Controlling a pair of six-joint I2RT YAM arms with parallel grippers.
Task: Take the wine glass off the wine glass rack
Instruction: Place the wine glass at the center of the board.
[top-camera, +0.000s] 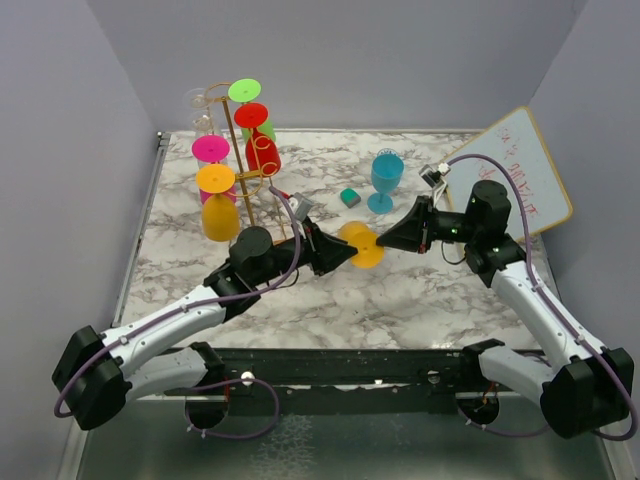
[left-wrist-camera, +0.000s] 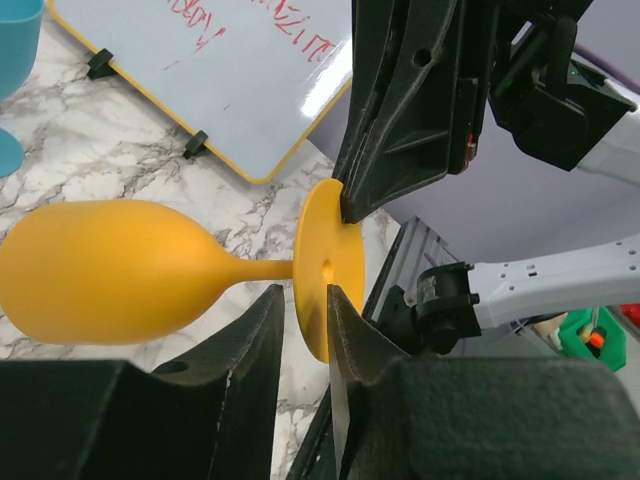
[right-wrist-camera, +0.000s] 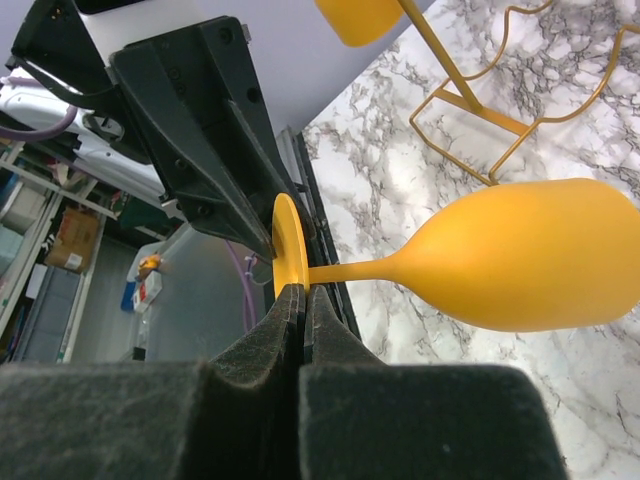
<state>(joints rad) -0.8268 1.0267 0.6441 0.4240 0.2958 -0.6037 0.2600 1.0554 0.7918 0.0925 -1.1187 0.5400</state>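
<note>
Orange wine glass (top-camera: 360, 245) lies sideways mid-frame, right gripper (right-wrist-camera: 302, 300) pinching its foot (right-wrist-camera: 289, 245), left gripper (left-wrist-camera: 303, 305) narrowly straddling it, clamp unclear.

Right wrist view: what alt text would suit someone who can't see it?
An opaque orange wine glass is held sideways over a white marbled table, its round foot pinched at the rim by the black right gripper at the bottom. The left gripper reaches the foot's upper rim from the top left; a gold wire rack stands behind.
</note>
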